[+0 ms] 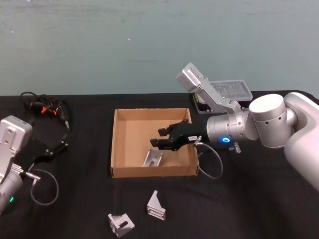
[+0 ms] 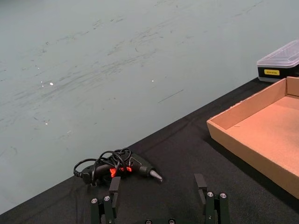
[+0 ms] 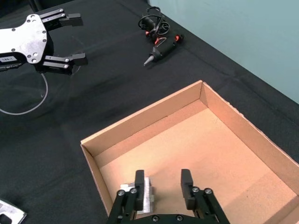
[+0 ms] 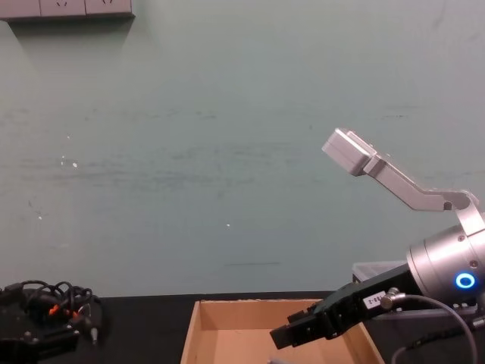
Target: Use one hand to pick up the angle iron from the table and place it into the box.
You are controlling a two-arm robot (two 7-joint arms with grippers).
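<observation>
**Head view:** The long black right gripper on its silver wrist hangs over the shallow brown cardboard box at the middle of the matte black table. Its fingers are spread and hold nothing. A silver metal angle iron lies on the box floor close to the near wall, just below the fingertips. A second angle iron and a third angle iron sit on the table, nearer than the box. The left gripper rests at the far left. A black plastic case with a clear lid stands beyond the box on the right.

**Left wrist view:** The left gripper is spread wide and empty above the table, with a black corded hand tool beyond it.

**Right wrist view:** The right gripper is spread over the box floor. The angle iron is just beside one finger, ungripped.

**Chest view:** The right gripper reaches in low over the box from the right.
</observation>
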